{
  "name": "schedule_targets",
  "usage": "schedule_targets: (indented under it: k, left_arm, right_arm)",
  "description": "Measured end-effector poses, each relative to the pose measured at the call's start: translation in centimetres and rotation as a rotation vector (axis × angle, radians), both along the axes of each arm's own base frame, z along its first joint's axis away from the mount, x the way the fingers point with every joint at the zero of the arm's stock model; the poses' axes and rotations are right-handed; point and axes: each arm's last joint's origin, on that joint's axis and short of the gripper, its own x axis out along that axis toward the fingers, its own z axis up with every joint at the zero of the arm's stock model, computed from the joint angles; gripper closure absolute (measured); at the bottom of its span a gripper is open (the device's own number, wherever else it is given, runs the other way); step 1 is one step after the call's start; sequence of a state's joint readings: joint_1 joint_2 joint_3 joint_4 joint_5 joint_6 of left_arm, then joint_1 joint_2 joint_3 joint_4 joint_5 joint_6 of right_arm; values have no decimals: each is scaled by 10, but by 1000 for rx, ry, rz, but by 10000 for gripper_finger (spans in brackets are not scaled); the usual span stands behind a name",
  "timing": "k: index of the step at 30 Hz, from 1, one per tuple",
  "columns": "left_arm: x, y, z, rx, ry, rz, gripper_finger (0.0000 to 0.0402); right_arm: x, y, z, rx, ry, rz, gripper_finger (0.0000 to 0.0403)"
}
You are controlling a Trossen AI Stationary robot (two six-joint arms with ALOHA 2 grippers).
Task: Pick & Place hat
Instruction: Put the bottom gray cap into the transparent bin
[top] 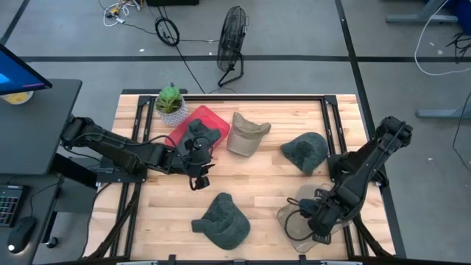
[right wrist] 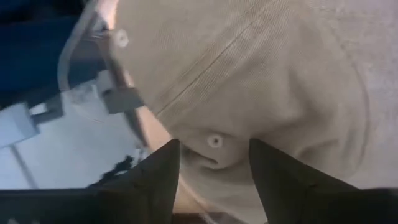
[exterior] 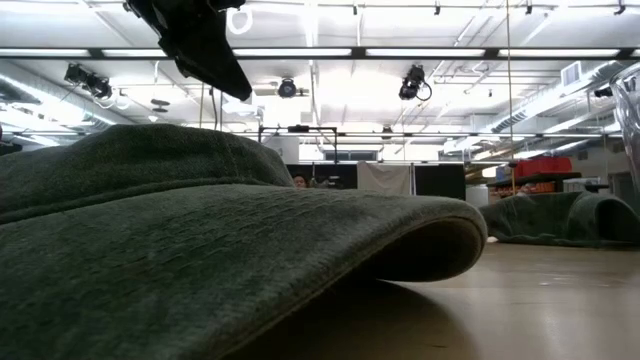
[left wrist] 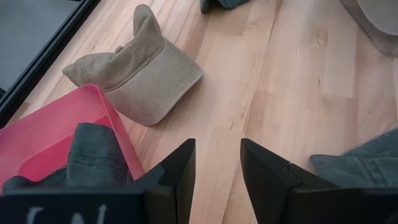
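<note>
While the left gripper [top: 200, 175] hovers with fingers parted, empty, at the red bin [top: 197, 120] holding a dark hat [top: 200, 135], the right gripper [right wrist: 213, 163], fingers parted, sits directly over a beige hat [right wrist: 261, 74].

One camera looks straight down on the whole table [top: 257, 184]. One sits low, right behind a green hat [exterior: 200, 250]. The top view shows that green hat too.

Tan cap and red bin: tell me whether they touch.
Cannot tell. In the left wrist view the tan cap lies right at the red bin corner; neither contact nor gap shows plainly.
</note>
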State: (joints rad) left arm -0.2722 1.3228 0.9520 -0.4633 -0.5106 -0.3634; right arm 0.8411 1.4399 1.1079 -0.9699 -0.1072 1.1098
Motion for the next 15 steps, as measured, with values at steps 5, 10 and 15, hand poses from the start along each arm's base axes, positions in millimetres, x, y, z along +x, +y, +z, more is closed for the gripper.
schedule_targets:
  k: [5, 10, 15]
  left_arm:
    - [0, 0, 0, -13, -6, 13, 271]
    - [0, 0, 0, -14, -6, 13, 271]
    - [0, 0, 0, -14, -6, 13, 271]
  right_arm:
    - [-8, -5, -19, -111, -25, 28, 219]
    - [-11, -11, -33, -186, -45, 41, 259]
    - [-10, -12, -40, -191, -76, 32, 345]
